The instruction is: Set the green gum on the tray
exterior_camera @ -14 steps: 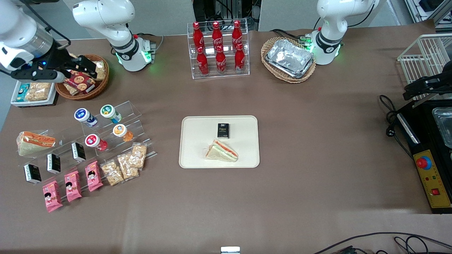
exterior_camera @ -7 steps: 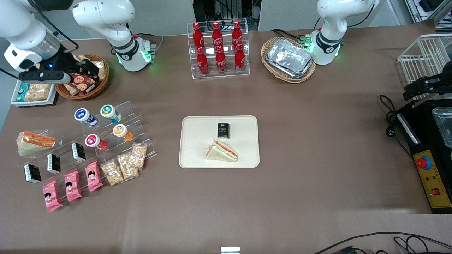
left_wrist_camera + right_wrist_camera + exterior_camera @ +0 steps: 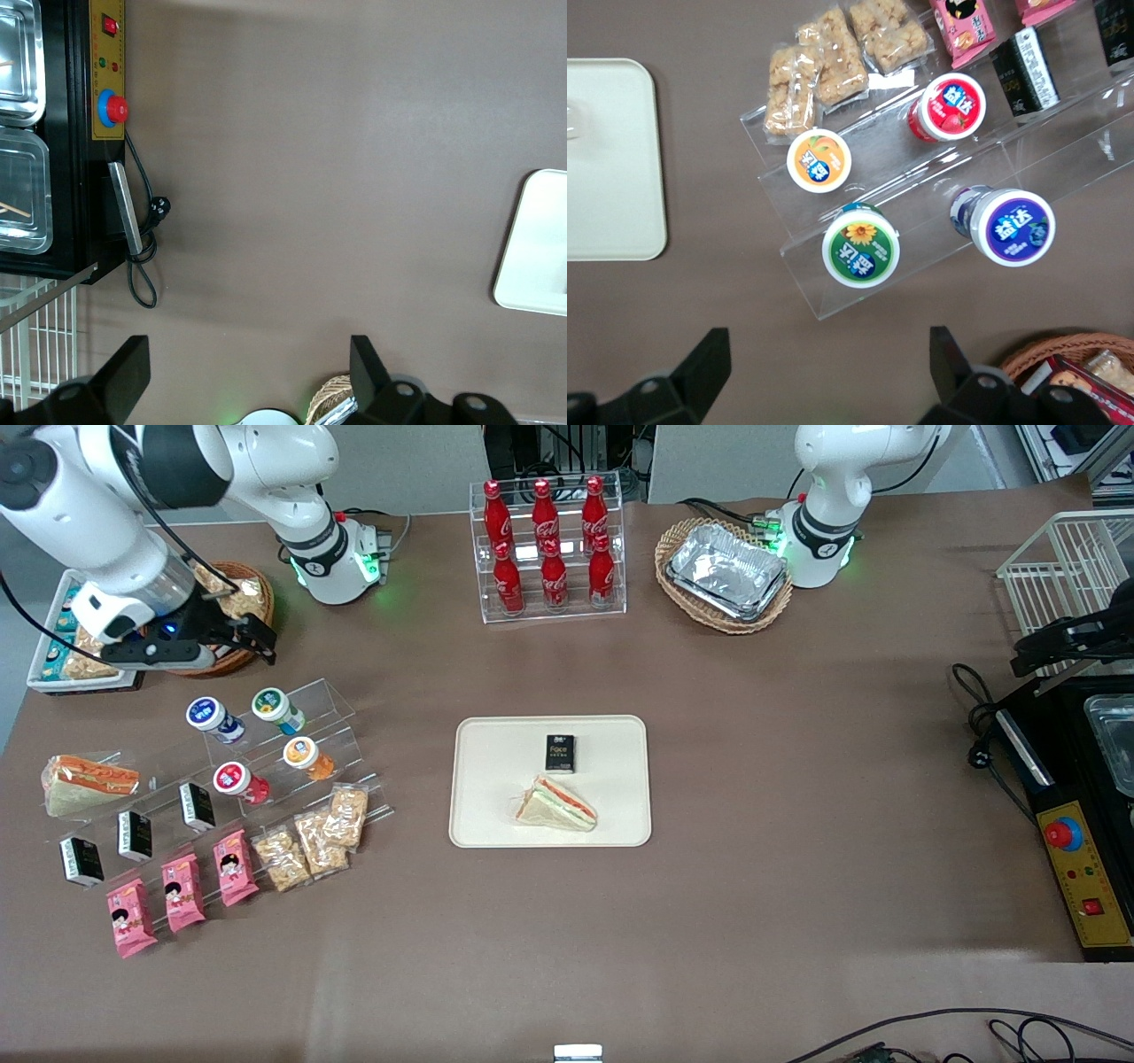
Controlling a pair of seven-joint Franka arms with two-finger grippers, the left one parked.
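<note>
The green gum (image 3: 275, 709) (image 3: 860, 247) is a small white bottle with a green-and-white lid, lying on the top step of a clear acrylic stand (image 3: 292, 735), beside a blue-lidded bottle (image 3: 213, 719). My gripper (image 3: 251, 636) (image 3: 830, 365) hangs open above the table, farther from the front camera than the stand, with nothing between its fingers. The cream tray (image 3: 478, 815) (image 3: 611, 177) lies mid-table, holding a sandwich (image 3: 556, 805) and a small black box (image 3: 560, 752).
Orange-lidded (image 3: 306, 756) and red-lidded (image 3: 237, 781) bottles sit on the stand's lower step. Black boxes, pink packets and snack bars lie nearer the front camera. A wicker snack basket (image 3: 257, 607) sits under my arm. A cola rack (image 3: 547, 549) and a basket of foil trays (image 3: 725, 574) stand at the table's back.
My gripper has come down almost straight, nearer to the green gum. It stays open.
</note>
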